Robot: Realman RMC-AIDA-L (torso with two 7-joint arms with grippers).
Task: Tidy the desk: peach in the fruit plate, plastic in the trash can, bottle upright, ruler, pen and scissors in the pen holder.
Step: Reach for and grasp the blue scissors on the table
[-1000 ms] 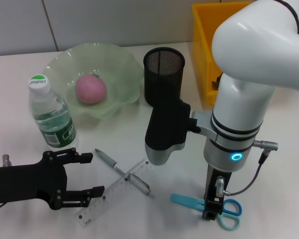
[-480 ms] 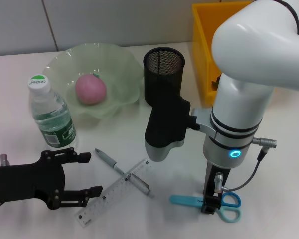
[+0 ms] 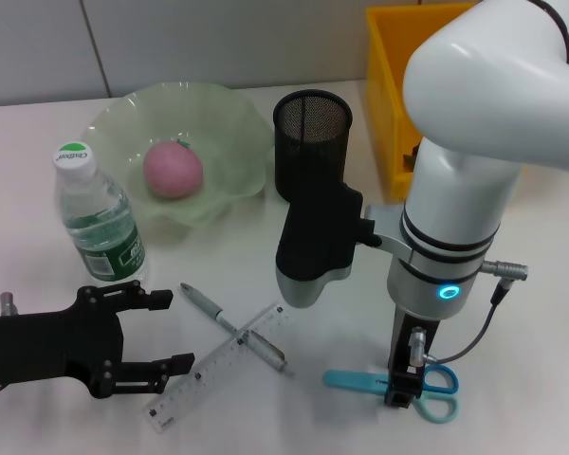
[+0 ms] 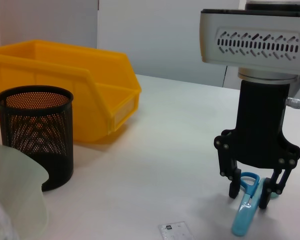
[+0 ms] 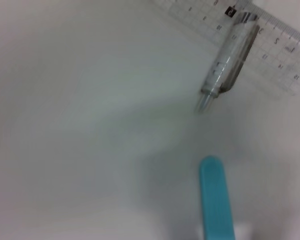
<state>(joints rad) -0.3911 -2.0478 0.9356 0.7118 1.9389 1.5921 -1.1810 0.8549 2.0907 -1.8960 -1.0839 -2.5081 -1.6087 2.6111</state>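
Blue scissors (image 3: 398, 390) lie flat at lower right, long axis left-right, straddled at the handles by the right claw (image 3: 399, 396), open, gripping nothing. Left claw (image 3: 156, 332) idles open, lower left

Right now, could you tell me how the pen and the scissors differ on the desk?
The pen is grey and silver; the scissors are light blue. The pen lies across the clear ruler, while the scissors lie on bare desk. No gripper is at the pen; the right gripper straddles the scissors with open jaws. Both lie flat, outside the mesh pen holder.
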